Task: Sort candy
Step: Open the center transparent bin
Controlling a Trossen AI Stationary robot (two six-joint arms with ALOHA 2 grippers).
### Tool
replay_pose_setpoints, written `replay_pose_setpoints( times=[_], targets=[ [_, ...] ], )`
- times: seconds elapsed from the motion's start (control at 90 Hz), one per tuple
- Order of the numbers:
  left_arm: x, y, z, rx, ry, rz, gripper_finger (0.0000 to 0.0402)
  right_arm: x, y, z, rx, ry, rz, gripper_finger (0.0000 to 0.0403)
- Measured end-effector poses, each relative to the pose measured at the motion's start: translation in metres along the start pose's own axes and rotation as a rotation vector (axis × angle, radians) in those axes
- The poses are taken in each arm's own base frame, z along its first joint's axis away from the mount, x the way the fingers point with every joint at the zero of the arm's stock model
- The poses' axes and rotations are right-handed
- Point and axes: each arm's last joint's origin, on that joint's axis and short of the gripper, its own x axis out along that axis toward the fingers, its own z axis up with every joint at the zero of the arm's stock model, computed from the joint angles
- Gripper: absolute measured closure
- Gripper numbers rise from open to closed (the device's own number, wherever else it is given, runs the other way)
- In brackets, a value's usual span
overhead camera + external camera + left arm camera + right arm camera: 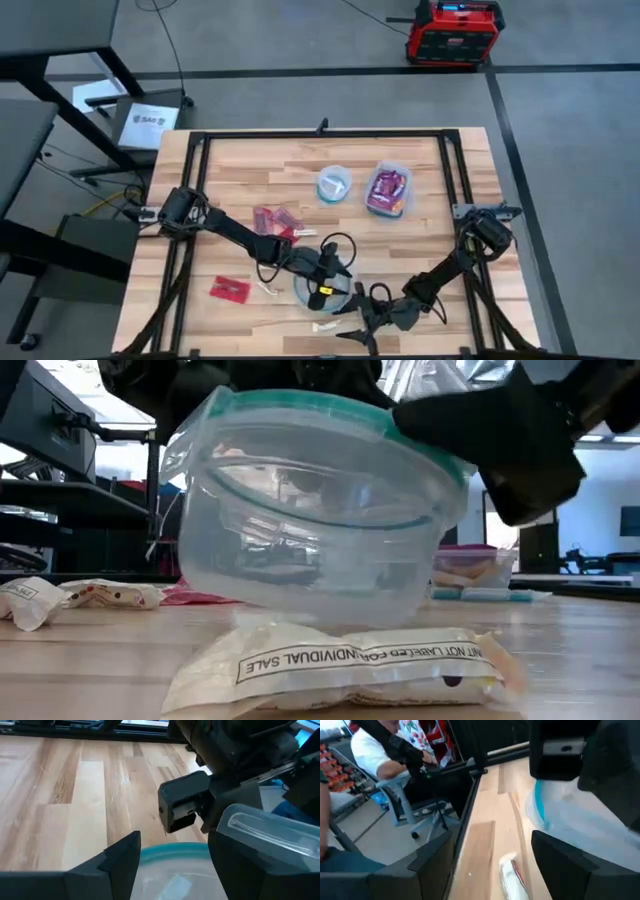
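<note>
**Teal-rimmed tub lifted at the table's near edge**

Teal plastic rims the clear round tub [320, 510] that fills the low view, tilted and raised off the wood. Under it lies a cream candy packet [345, 665], its printed line running upside down: "NOT LABELED FOR INDIVIDUAL SALE". Only this view makes that writing legible.

From above, the left gripper [325, 268] sits over the same tub [322, 290] near the front of the wooden table [240, 170], and the right gripper [372, 312] is just beside it. The left wrist view shows dark fingers [122, 857] spread to either side of the teal rim, so the jaws straddle the tub; whether they press it I cannot tell. The right wrist view shows its own fingers [440, 857] standing apart with nothing between them, a cream stick candy [510, 875] on the boards beyond, and a seated person [375, 755] in the room behind.

The high view alone maps the rest: red packets [276, 222] mid-table, another red packet [229, 290] front left, a pale stick [326, 326] at the front edge, a round container [334, 185] and a rectangular container [388, 190] of purple and red sweets farther back. A red machine [453, 30] stands on the floor.
</note>
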Motion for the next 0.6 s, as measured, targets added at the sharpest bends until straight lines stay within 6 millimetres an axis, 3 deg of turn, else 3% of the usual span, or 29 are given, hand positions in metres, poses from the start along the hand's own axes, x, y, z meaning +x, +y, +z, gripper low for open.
replay_pose_setpoints(
  times=[0.211,0.367,0.478,0.6],
  targets=[
    [-0.011,-0.007,0.043,0.083,-0.085,-0.012,0.0182,-0.017,0.013,0.017,-0.164,0.094,-0.001,0.0148],
    [-0.025,-0.011,0.083,0.142,-0.091,0.028,0.0182,-0.029,0.011,0.036,-0.149,0.146,-0.091,0.0148],
    [-0.039,-0.013,0.1,0.139,0.046,0.074,0.0182,-0.031,0.005,0.046,-0.074,0.149,-0.142,0.0148],
    [-0.074,-0.024,0.114,0.069,0.262,0.166,0.0182,-0.026,-0.003,0.047,0.027,0.142,-0.173,0.0148]
  ],
)
